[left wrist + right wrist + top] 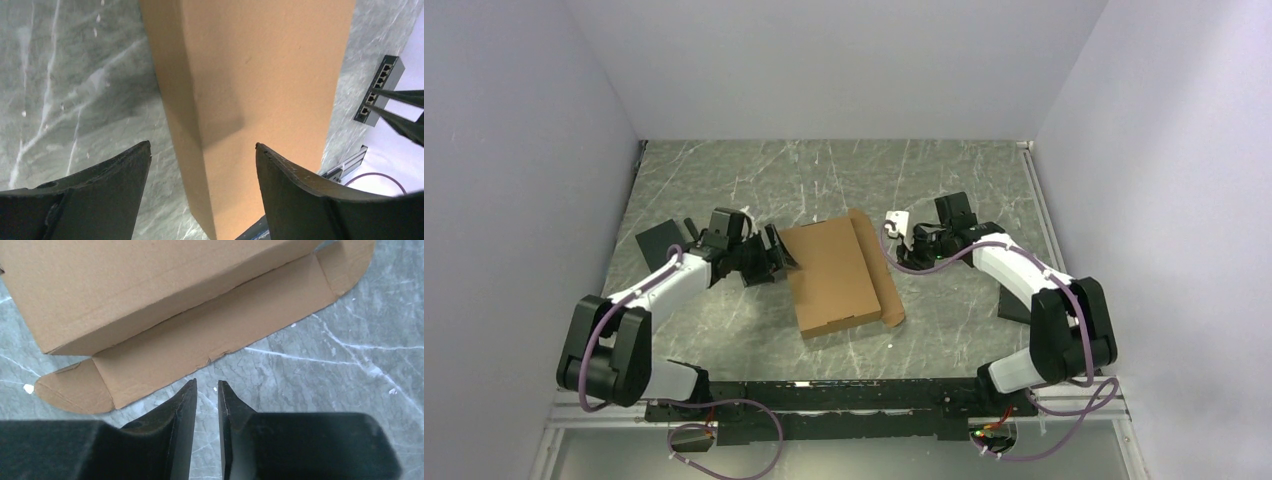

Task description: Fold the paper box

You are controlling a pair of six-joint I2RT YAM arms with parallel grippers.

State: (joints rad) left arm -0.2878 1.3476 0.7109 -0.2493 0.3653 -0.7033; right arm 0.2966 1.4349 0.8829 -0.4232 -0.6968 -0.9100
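Note:
The paper box is a brown cardboard shape lying in the middle of the table, its lid panel folded over. A long flap with rounded ends lies flat along its right side. My left gripper stands open at the box's left edge. In the left wrist view the box's side wall runs between the wide-apart fingers, touching neither. My right gripper hovers just off the flap's outer edge. Its fingers leave only a narrow gap, and bare table shows through it.
A black rectangular pad lies on the table behind the left arm. Another dark flat piece sits by the right arm's elbow. A grey network switch shows past the box. White walls close in three sides of the marbled table.

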